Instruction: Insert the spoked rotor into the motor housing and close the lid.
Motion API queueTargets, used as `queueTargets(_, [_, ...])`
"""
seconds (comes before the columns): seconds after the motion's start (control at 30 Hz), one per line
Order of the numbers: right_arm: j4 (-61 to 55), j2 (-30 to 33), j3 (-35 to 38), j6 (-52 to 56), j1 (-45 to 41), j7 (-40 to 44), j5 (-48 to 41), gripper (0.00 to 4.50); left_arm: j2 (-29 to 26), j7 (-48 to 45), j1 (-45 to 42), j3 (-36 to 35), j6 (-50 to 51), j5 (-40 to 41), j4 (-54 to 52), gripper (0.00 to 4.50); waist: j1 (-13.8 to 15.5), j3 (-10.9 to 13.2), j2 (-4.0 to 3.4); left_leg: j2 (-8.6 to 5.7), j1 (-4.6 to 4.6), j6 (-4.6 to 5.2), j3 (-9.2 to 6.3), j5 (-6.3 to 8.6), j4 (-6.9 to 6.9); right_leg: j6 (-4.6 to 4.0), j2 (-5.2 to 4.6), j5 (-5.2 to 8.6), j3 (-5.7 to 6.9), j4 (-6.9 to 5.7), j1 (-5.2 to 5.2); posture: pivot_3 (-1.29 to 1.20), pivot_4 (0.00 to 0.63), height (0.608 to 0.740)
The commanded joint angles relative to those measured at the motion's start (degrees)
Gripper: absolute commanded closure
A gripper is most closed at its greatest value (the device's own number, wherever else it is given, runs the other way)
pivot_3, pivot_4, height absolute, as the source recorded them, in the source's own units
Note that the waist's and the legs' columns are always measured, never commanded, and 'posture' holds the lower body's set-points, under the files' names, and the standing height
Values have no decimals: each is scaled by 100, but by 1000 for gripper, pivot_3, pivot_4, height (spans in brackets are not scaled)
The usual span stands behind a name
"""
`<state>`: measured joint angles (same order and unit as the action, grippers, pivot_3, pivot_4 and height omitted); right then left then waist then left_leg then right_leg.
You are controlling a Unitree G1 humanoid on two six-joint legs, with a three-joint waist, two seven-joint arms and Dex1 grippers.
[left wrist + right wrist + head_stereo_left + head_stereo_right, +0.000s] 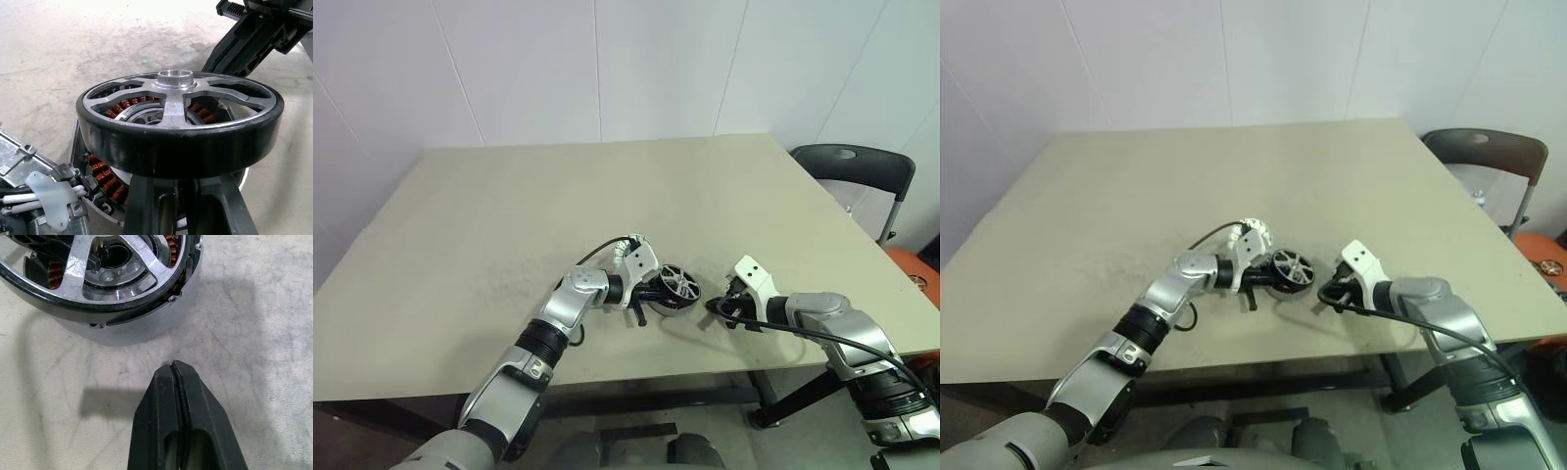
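The left gripper [649, 294] was clamped on the rotor's [180, 125] hub, held tilted over the housing [128, 323]; it could jam if pushed down crooked. The right gripper [174, 366], closed and empty, was beside the housing on the table [607, 186].

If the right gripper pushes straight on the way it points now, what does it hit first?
Most likely the table top: the right gripper, fingers shut, slants down at the short strip of bare table before the housing's silver side wall. The rotor sits tilted higher up. Depth is uncertain.
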<state>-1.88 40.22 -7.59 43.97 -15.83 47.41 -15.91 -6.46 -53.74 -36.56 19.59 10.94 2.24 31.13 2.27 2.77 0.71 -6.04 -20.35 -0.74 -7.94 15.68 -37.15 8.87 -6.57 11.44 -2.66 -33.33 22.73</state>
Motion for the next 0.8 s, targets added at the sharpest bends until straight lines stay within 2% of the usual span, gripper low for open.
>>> queueTargets(0.03, [-79, 4, 36, -20, -22, 11, 19, 4500, -6, 44, -12, 35, -34, -98, -20, 4482, -1, 0, 0, 0, 0, 0, 0, 0, 0, 0, 0, 0, 0, 0, 0, 0, 0, 740])
queueTargets(0.27, [-81, 19, 43, -15, -18, 20, 21, 4500, 60, -127, 78, 54, 118, 2, -98, 4482, 0, 0, 0, 0, 1, 0, 0, 0, -1, 0, 0, 0, 0, 0, -1, 0, 0, 740])
queueTargets(0.3, [-79, 18, 44, -13, -20, 19, 22, 4500, 59, -203, 107, 57, 194, 49, -157, 3873, 0, -1, 0, 0, 2, 0, 0, 0, -1, 0, 0, 0, 0, 0, -2, 0, 0, 740])
queueTargets(0.5, [-52, 22, 42, -23, -36, 23, 34, 4500, 0, -203, 139, 59, 437, 41, -398, 2084, -6, -1, 0, 0, 1, 1, 0, 1, 2, 1, 0, 0, 0, 1, -1, 0, 0, 740])
queueTargets(0.8, [61, 0, 1, -74, -98, 31, 73, 4500, -567, -875, 107, 436, 950, 10, -1155, 2084, -11, -1, -1, 0, 0, 2, 1, 2, 7, -2, 1, -2, 0, 1, 2, 0, 0, 740])
